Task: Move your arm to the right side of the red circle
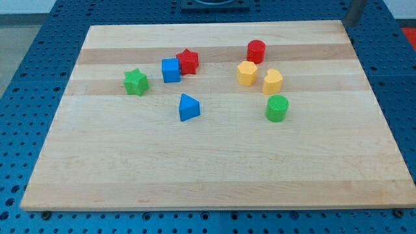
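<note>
The red circle (256, 51) is a short red cylinder standing near the top of the wooden board (214, 175), right of centre. A blurred grey rod comes in at the view's top right corner. Its lower end, my tip (351, 25), is at the board's top right corner, far to the right of the red circle and slightly above it. The tip touches no block.
A yellow hexagon (246, 73) and a second yellow block (272, 81) lie just below the red circle, with a green cylinder (277, 108) lower still. A red star (188, 62), blue cube (171, 70), green star (136, 82) and blue triangle (188, 107) lie to the left.
</note>
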You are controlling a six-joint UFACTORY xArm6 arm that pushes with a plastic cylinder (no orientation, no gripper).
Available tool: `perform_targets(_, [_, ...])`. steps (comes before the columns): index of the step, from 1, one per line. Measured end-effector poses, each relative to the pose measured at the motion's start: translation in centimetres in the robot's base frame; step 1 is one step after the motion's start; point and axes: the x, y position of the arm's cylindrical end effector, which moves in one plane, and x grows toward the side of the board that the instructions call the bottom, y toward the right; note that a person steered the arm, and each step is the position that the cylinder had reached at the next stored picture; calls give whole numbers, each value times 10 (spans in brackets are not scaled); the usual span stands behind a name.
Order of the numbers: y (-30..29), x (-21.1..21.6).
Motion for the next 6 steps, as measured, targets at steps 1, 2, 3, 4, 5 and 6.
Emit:
perform_targets(1, [-33,0])
perform_targets(2, [-72,1])
perform_targets(3, [-96,4])
perform_targets(4, [-96,29])
perform_targets(5, [-96,56])
perform_targets(6, [-118,64])
